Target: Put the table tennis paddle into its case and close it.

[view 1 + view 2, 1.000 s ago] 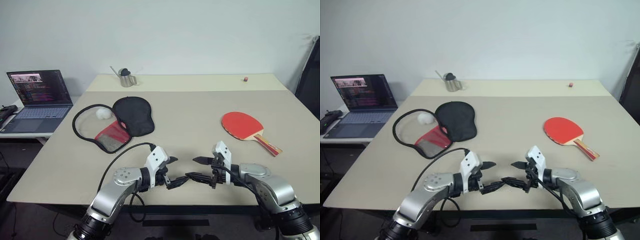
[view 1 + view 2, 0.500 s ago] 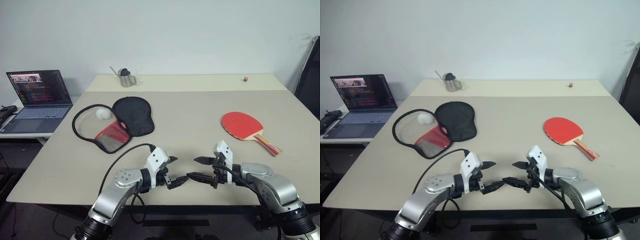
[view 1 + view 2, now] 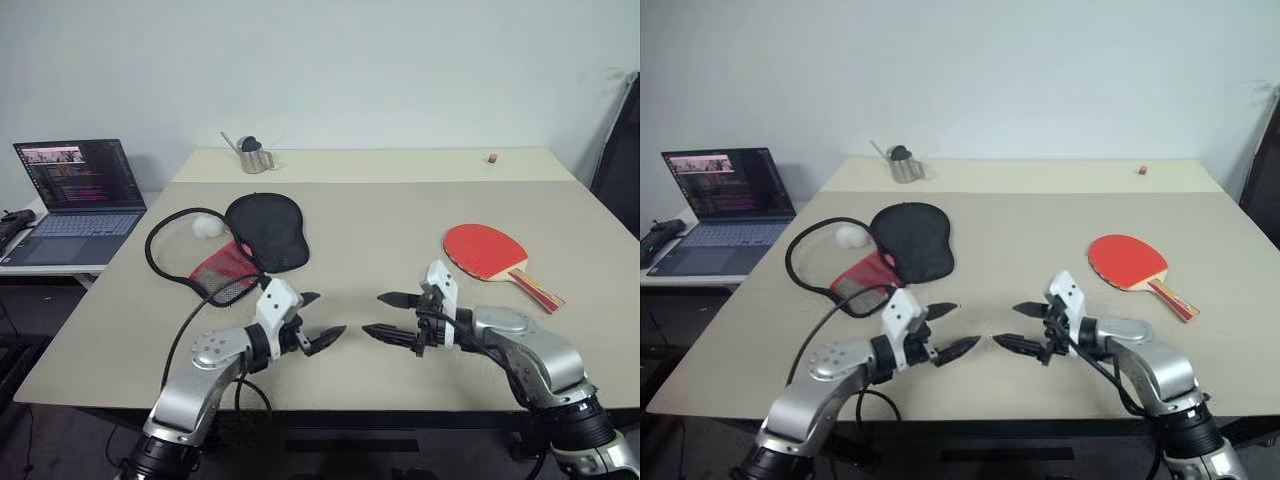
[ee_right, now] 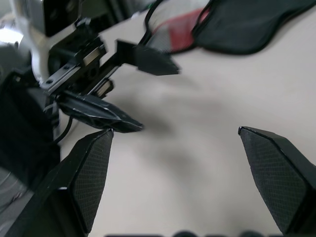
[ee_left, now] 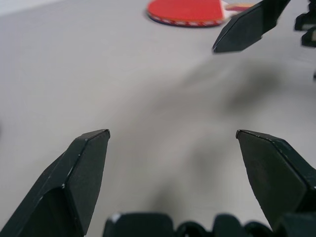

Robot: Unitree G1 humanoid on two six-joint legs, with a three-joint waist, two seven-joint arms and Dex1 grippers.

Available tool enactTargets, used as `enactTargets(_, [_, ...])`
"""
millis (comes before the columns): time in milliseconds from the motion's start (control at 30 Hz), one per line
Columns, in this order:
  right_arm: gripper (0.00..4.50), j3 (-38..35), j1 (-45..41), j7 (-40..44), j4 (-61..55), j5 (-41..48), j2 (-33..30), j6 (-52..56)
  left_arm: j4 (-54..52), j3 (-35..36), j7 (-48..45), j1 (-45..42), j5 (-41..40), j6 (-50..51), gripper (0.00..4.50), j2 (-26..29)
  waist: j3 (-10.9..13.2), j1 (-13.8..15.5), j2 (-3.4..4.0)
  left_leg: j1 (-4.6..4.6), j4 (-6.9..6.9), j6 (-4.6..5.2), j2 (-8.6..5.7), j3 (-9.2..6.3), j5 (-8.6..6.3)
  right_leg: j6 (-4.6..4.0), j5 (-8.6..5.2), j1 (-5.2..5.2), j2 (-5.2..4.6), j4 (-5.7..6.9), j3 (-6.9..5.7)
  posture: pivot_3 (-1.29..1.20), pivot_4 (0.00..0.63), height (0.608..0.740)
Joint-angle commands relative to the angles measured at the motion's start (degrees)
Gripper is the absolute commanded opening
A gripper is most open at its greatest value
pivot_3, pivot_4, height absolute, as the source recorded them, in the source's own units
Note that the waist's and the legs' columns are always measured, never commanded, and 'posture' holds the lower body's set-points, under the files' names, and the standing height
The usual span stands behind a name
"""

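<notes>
The table tennis paddle [image 3: 485,249] lies red face up on the right of the beige table [image 3: 380,225], handle toward the near right. The case [image 3: 262,230] lies unzipped on the left, black half flat, red mesh half [image 3: 224,268] nearer me, with a white pom-pom [image 3: 208,227] inside the open loop. My left gripper [image 3: 318,320] hovers open near the front edge, just right of the case. My right gripper [image 3: 376,315] faces it, open and empty, well short of the paddle. The paddle's edge [image 5: 186,11] also appears in the left wrist view.
A laptop [image 3: 75,195] stands open on a side desk at the left. A small metal pitcher [image 3: 253,156] and a tiny red object [image 3: 491,158] sit on the far table. A dark panel [image 3: 618,160] stands at the right edge.
My left gripper has moved left toward the case and risen a little. My right gripper has lifted slightly. The fingertips, nearly touching before, now stand apart.
</notes>
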Motion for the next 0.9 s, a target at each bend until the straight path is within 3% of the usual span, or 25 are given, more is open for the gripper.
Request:
enactTargets(33, [4.45,-3.10,-4.42,0.49,1.07,1.18,-0.09,-2.85,-0.74,2.45,1.53,-1.85,-0.55,-1.12,4.50,-0.33,0.00,-0.06,0.00,0.00,-0.01,0.00,0.01,0.00,0.00,0.00,0.00,0.00,0.00,0.00,0.00,0.00,0.150,0.740])
enactTargets(233, [4.45,-5.14,-8.88,0.30,3.63,1.17,-0.08,-5.21,8.86,3.34,6.83,-9.01,4.20,-5.45,4.50,-1.67,0.00,-0.01,0.00,-0.01,0.00,-0.05,0.01,-0.01,0.03,0.00,0.00,0.00,0.01,-0.01,-0.04,0.00,0.150,0.740])
enactTargets(900, [4.45,-4.21,-6.94,-1.85,1.63,0.77,1.18,-5.90,48.97,2.36,8.20,-27.86,12.67,-18.34,4.50,-3.58,0.00,-0.31,-0.01,-0.06,0.01,-0.24,-0.02,-0.01,0.10,0.00,0.01,-0.05,0.00,-0.02,-0.03,0.00,0.150,0.740])
